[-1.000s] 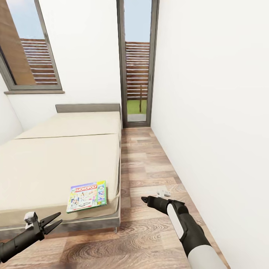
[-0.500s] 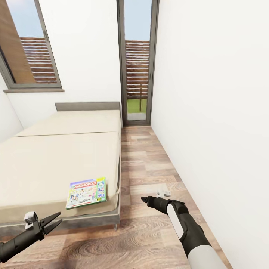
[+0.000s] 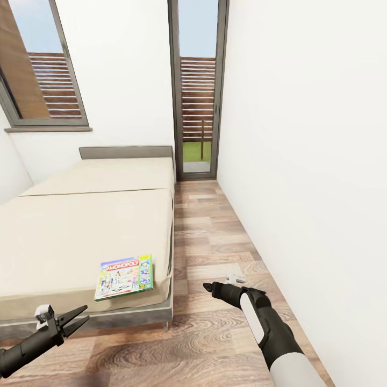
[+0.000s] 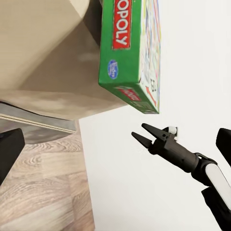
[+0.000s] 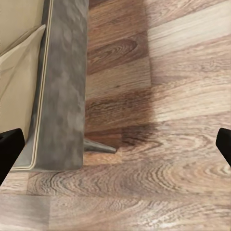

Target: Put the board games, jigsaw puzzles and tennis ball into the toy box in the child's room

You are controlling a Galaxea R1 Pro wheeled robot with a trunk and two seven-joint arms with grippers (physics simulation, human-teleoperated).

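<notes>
The left gripper [image 3: 80, 318] hangs open and empty, just short of the bed's [image 3: 80, 236] foot corner. Ahead of it and slightly to its right, the Monopoly board game [image 3: 124, 277] lies flat near that corner, long axis across the approach. The right gripper [image 3: 207, 287], also open, stands farther off over the floor [image 3: 215, 333], so the left arm looks better placed.

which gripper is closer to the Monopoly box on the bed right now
Left. The left gripper hangs open just off the bed's foot, near the Monopoly box. The right gripper is over the floor beside the bed, farther off.
</notes>
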